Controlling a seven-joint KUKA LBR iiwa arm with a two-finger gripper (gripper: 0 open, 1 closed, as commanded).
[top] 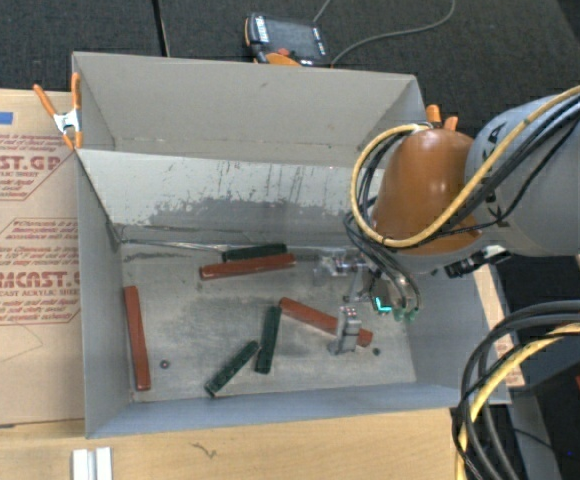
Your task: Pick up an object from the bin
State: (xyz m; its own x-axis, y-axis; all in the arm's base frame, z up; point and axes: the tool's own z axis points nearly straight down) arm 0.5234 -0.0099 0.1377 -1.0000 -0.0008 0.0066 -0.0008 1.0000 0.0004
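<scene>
Six sticks [136,338] lie in your bin [98,298]. Your gripper [347,340] hangs low over the right end of a red-brown stick [305,315]; two dark green sticks [267,340] lie left of it. Spread or pinching, you cannot tell.

Red bar [310,317]: long, narrow, flat strip, reddish-brown. Lies flat on bin [195,313] floor, right of centre in frame, lower half. Slanted: left end higher, right end lower, toward right wall. Right end partly hidden under gripper [350,336]. Left end just beside top of dark green bar [267,339]; contact unclear.
</scene>
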